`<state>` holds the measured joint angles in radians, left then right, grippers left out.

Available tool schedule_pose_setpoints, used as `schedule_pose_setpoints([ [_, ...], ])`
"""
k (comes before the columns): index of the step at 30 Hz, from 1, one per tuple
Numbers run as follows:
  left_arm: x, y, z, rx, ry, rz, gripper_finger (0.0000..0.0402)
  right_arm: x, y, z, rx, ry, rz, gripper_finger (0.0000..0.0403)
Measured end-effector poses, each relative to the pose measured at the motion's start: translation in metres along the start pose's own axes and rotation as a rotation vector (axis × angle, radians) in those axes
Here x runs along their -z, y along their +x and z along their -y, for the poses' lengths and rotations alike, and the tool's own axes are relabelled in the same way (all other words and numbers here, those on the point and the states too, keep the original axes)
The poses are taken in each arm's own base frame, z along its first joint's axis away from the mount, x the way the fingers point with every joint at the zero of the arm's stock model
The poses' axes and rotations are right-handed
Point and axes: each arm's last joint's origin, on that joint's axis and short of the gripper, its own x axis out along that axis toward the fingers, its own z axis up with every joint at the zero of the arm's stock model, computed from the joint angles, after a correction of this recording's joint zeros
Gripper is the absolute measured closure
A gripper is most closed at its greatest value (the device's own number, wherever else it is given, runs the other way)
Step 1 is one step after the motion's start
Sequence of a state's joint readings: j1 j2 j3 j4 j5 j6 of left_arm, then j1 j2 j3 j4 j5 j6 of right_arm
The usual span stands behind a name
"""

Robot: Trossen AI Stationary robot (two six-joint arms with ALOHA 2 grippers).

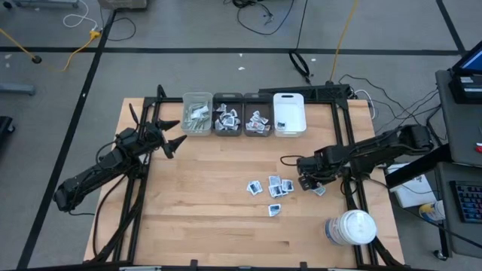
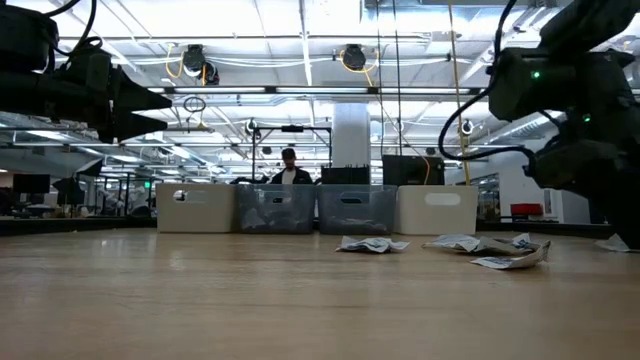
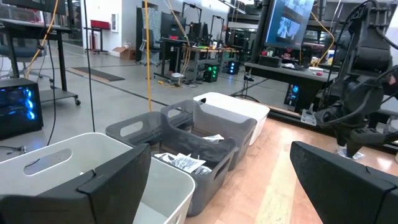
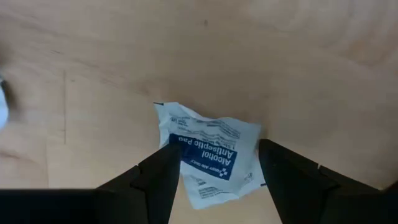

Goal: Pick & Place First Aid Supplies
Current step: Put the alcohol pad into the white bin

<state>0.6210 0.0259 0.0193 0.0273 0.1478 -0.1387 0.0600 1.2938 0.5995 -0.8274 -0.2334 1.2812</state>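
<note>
The right tool [image 4: 214, 171] hung part-open and empty, its fingers straddling a crumpled antiseptic sachet [image 4: 211, 152] at the frame's centre. The sachet looked light, limp and slippery against the bench [image 4: 124, 56] — best pinched across its raised, wrinkled middle. The left tool [image 1: 172, 137] waited wide open, holding nothing, at upper left of the high view.

Four bins [image 1: 242, 114] along table's [image 1: 211, 226] far edge, sachets [image 1: 271, 188] before them, jar [image 1: 350, 228] front-right

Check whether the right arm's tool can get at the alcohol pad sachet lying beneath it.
Probably yes. The right tool hangs directly over the alcohol pad sachet, open, fingers straddling it. Bare table surrounds the sachet, and nothing blocks the descent.
</note>
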Motion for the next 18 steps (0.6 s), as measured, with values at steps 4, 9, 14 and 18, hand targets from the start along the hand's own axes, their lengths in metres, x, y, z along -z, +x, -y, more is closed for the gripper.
schedule_pose_setpoints([
  [4, 0.0, 0.0, 0.0, 0.0, 0.0, 0.0, 0.0009, -0.003, 0.003, 0.0, -0.015, -0.003, -0.007, 0.0199],
  [9, 0.0, 0.0, 0.0, 0.0, 0.0, 0.0, 0.0009, -0.003, 0.003, 0.0, -0.016, 0.005, -0.009, 0.0252],
  [14, 0.0, 0.0, 0.0, 0.0, 0.0, 0.0, 0.0009, -0.003, -0.001, -0.004, -0.018, 0.005, -0.002, 0.0313],
  [18, 0.0, 0.0, 0.0, 0.0, 0.0, 0.0, 0.0009, -0.004, -0.007, -0.009, -0.035, 0.005, 0.008, 0.0337],
])
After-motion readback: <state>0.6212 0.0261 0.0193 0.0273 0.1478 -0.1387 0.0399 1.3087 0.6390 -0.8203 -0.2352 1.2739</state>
